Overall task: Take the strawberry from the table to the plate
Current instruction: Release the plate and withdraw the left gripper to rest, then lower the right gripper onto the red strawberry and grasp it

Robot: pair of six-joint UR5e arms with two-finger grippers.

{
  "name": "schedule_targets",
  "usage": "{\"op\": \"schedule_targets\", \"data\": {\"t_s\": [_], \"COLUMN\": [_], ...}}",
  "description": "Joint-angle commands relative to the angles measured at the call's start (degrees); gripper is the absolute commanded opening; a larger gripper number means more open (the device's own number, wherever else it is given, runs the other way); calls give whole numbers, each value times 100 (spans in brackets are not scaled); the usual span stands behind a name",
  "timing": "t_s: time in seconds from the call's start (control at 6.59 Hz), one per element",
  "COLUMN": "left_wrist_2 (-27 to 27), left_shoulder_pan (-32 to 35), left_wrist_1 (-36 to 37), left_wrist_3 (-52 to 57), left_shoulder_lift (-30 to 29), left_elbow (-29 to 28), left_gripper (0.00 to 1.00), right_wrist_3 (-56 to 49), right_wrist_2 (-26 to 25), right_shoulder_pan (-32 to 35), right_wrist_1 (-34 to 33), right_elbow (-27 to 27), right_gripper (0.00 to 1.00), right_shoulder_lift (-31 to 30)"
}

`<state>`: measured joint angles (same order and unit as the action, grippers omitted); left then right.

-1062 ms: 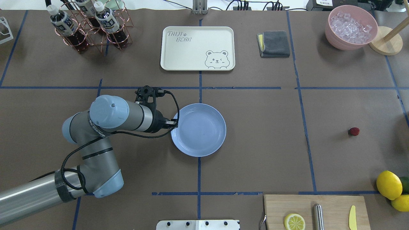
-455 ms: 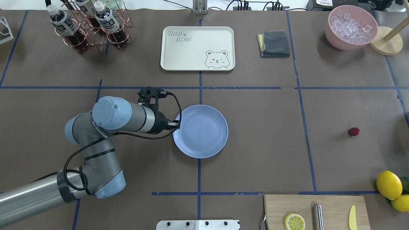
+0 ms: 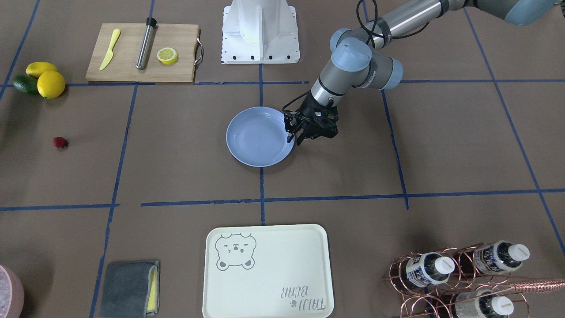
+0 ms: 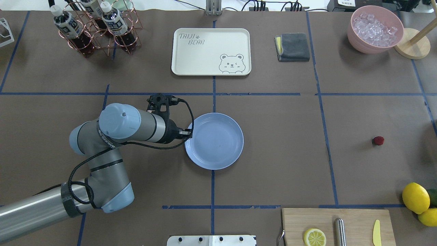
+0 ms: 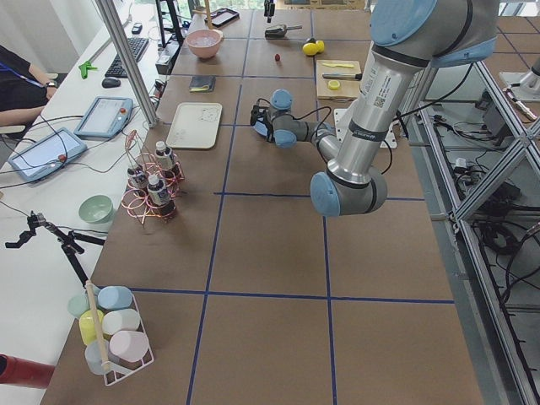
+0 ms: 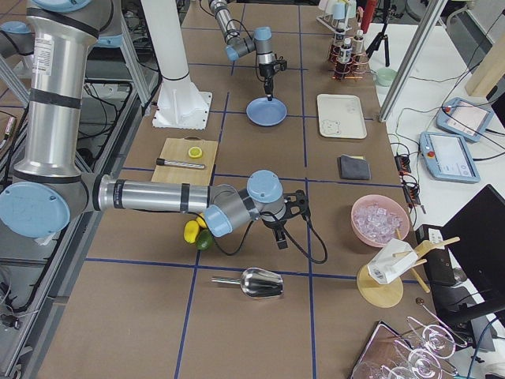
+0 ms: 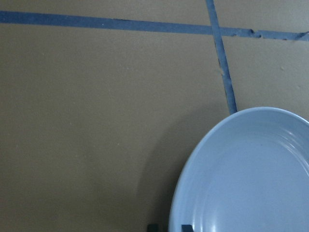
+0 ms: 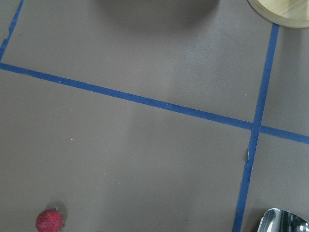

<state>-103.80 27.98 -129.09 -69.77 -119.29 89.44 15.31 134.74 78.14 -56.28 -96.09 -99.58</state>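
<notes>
The small red strawberry lies alone on the brown table at the right, also seen in the front view and low in the right wrist view. The light-blue plate rests flat near the table's middle. My left gripper is at the plate's left rim. Its fingertips straddle that rim and are starting to open. My right gripper hangs low over the table near the lemons. I cannot tell whether it is open or shut.
A cream bear-print tray, a grey cloth, a bottle rack and a pink bowl of ice line the far side. A cutting board and lemons sit near right. A metal scoop lies nearby.
The left arm and the plate slid a little to the right together over the first half second, then stayed nearly still. The strawberry has not moved.
</notes>
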Motion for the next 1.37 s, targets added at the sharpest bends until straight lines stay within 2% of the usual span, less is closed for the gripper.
{"op": "schedule_targets", "data": {"t_s": [0.0, 0.15, 0.3, 0.46, 0.61, 0.76, 0.91, 1.06, 1.21], "left_wrist_2": [-287, -525, -763, -1183, -1665, -1818, -2498, -2505, -2523], "left_shoulder_pan": [520, 985, 1529, 2179, 2968, 3899, 4700, 5212, 5548], "left_wrist_1": [259, 688, 1023, 1035, 1035, 1078, 1888, 3140, 4258], "left_wrist_3": [913, 1695, 2373, 3503, 4706, 5640, 6128, 6829, 6906], "left_shoulder_lift": [264, 640, 966, 1413, 1922, 2301, 2331, 2323, 2209], "left_elbow": [501, 922, 1074, 1154, 1137, 1059, 867, 856, 839], "left_gripper": [100, 100, 100, 100, 100, 100, 100, 100, 100], "right_wrist_3": [-2, 7, 338, 889, 999, 1000, 1000, 1000, 1000], "right_wrist_2": [122, 262, 498, 796, 547, 458, 265, 81, -130], "right_shoulder_pan": [0, 0, 9, 26, 9, -165, -385, -561, -858], "right_wrist_1": [3, -6, 64, 221, 205, 179, 179, 144, 118], "right_elbow": [-172, -286, -479, -881, -885, -894, -894, -894, -894], "right_gripper": [100, 100, 100, 100, 100, 100, 100, 100, 100], "right_shoulder_lift": [70, 297, 255, 159, 210, 193, 141, 149, 175]}}
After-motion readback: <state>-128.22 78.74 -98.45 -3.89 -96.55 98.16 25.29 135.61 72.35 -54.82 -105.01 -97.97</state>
